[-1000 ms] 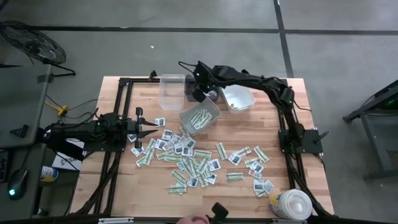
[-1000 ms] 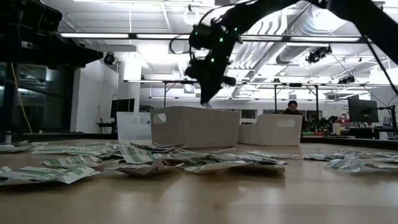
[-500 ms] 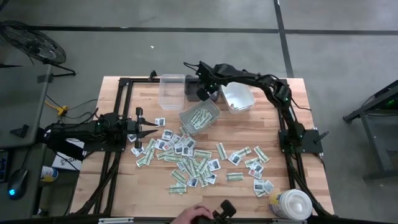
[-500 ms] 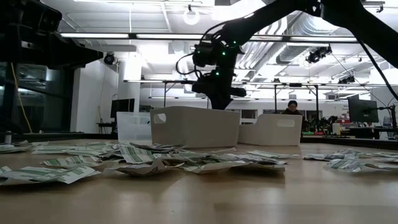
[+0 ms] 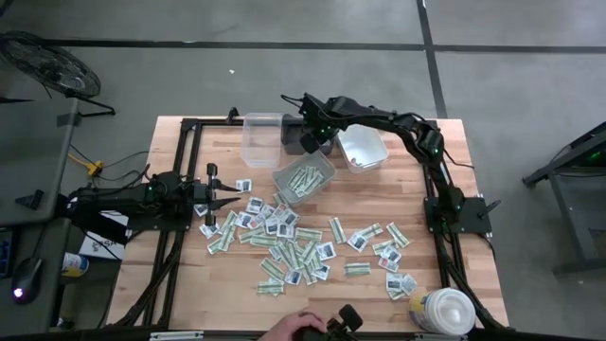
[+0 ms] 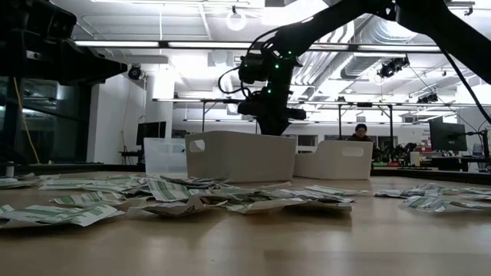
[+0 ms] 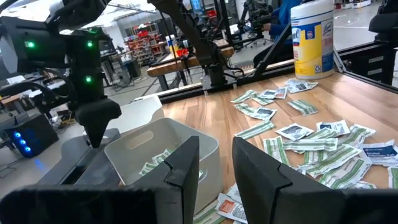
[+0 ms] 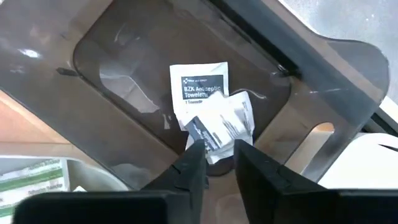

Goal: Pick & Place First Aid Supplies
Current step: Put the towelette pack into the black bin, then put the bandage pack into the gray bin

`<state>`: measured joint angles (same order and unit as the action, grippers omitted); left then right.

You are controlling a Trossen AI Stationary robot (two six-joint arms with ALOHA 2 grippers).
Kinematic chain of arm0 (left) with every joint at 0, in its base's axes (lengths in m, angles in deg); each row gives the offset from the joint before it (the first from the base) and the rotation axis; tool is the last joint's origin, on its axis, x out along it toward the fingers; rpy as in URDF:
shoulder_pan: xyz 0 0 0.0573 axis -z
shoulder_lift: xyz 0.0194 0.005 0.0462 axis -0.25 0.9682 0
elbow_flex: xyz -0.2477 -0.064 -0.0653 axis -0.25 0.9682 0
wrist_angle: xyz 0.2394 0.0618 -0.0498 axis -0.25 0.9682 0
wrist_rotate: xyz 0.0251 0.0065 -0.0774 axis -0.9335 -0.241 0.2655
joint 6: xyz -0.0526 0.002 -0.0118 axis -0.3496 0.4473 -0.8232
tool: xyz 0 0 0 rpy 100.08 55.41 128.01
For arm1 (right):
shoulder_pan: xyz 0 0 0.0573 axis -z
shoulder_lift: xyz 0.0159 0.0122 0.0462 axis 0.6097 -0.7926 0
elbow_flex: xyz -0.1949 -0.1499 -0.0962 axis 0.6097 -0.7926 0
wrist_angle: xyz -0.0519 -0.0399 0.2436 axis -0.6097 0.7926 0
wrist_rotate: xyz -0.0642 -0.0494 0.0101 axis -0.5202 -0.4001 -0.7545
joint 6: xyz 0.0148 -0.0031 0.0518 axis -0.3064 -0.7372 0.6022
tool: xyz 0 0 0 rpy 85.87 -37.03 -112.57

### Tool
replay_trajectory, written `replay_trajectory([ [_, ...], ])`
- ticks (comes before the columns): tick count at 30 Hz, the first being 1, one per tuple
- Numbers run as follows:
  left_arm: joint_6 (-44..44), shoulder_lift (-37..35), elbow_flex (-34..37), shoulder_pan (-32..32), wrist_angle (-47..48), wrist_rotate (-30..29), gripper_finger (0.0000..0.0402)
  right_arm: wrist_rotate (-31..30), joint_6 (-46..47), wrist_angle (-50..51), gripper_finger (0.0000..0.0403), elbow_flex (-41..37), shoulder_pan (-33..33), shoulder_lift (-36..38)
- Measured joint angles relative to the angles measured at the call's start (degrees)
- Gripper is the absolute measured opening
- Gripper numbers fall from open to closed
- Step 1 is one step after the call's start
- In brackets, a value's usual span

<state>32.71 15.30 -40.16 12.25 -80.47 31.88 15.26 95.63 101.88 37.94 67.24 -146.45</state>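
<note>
Many small first aid packets, green-and-white strips and white squares, lie strewn over the middle of the wooden table. My right gripper hangs over the dark bin at the far side, pointing down into it, fingers parted. A flat white packet lies on the bin's floor. A crumpled white packet shows just beyond the fingertips. My left gripper waits open at the table's left, holding nothing. My right gripper points down into the dark bin, and the crumpled packet's lower edge shows right at its parted fingertips. I cannot tell whether they touch it.
A clear bin stands left of the dark one, a white bin right of it, and a pale bin holding green strips nearer the pile. A round white tub stands at the near right corner. A person's hand is at the near edge.
My right gripper has sunk toward the dark bin, shifted a little toward the table's right and rolled at the wrist, and its fingers are opening. A person's hand has come further in at the near edge.
</note>
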Motion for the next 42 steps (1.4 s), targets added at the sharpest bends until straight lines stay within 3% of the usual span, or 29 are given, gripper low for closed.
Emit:
replay_trajectory([
  [9, -0.01, -0.01, 0.00, 0.00, -0.01, 0.00, 0.0096, 6.22, -0.86, 1.29, 0.0119, 0.02, -0.24, 2.64],
  [17, -0.01, 0.01, -0.01, -0.02, 0.01, 0.00, 0.0096, 7.88, -10.87, 9.64, 0.0119, 0.05, -3.80, 7.96],
  [26, -0.01, 0.01, 0.01, -0.02, -0.01, -0.02, 0.0096, 9.56, -21.50, 19.01, 0.0119, 0.07, -10.84, 12.48],
  [33, -0.01, 0.01, 0.01, -0.02, 0.00, 0.00, 0.0096, 16.81, -29.74, 23.17, 0.0119, 0.07, -17.08, 14.34],
  [42, 0.00, 0.00, 0.01, 0.00, 0.00, -0.01, 0.0096, 20.14, -33.81, 25.24, 0.0119, -0.81, -25.10, 14.42],
])
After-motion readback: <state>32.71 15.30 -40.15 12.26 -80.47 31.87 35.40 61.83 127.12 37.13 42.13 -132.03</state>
